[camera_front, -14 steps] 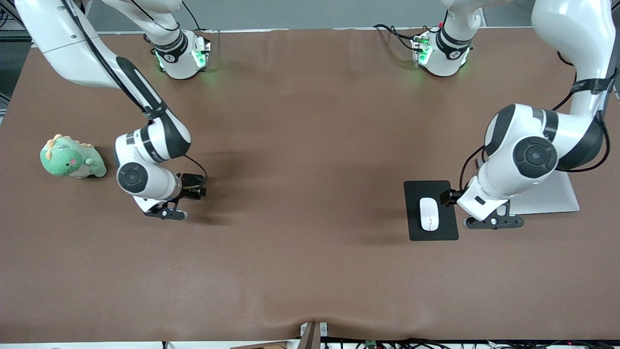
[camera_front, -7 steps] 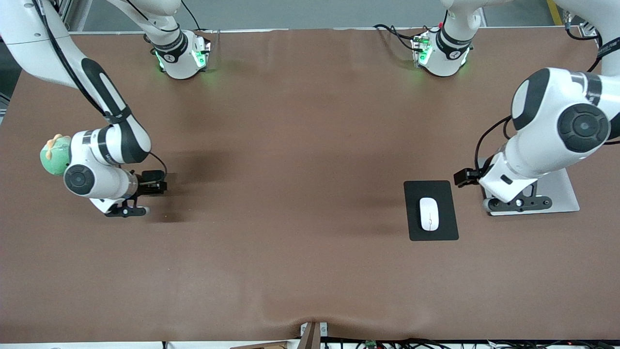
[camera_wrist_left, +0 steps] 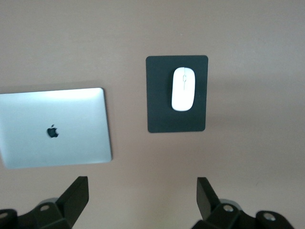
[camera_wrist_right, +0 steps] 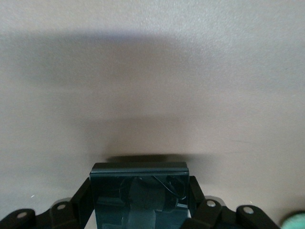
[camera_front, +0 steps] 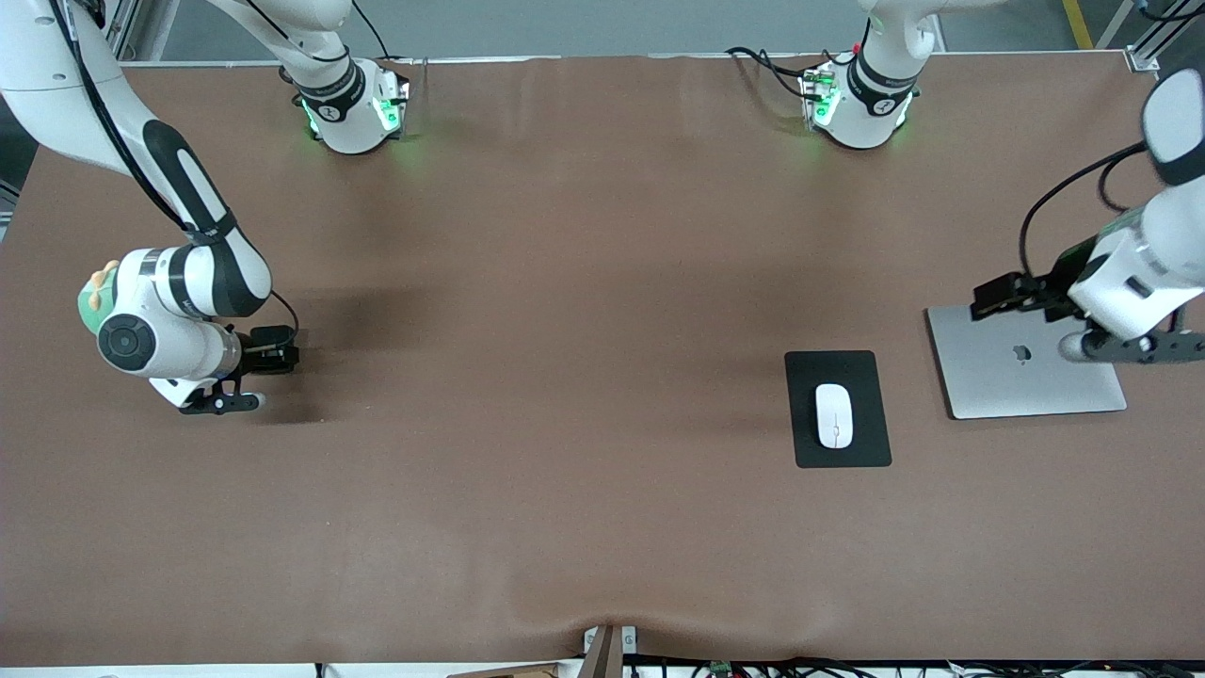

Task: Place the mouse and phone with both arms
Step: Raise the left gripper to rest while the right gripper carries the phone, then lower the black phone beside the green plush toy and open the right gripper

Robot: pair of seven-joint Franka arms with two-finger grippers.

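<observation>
Clamped between the fingers of the right gripper [camera_front: 218, 403] is the phone, though in the front view the phone itself is hidden under the wrist; this gripper is down close to the brown table [camera_front: 584, 282] at the right arm's end. Just beside that wrist, a green plush toy [camera_front: 92, 299] is partly covered by the arm. At the left arm's end, the left gripper [camera_front: 1144, 347] is held over the edge of a closed silver laptop [camera_front: 1017, 377]; its spread cannot be judged from this angle. The white mouse [camera_front: 834, 415] is seen lying on a black mouse pad [camera_front: 810, 443], which is placed just beside the laptop, toward the middle of the table

From the left wrist view, the two fingers [camera_wrist_left: 76, 193] of the left gripper [camera_wrist_left: 143, 200] are shown spread wide apart with nothing between them. Below them the mouse [camera_wrist_left: 183, 88] is seen resting on the mouse pad [camera_wrist_left: 157, 114], and the laptop [camera_wrist_left: 55, 128] lies beside the pad, apart from it

From the right wrist view, the phone [camera_wrist_right: 139, 195] is seen as a dark glossy slab gripped on both sides by the right gripper [camera_wrist_right: 139, 200], held down close to bare table [camera_wrist_right: 152, 71] with a shadow cast beneath it. A sliver of the green plush toy [camera_wrist_right: 294, 222] is visible at the corner
</observation>
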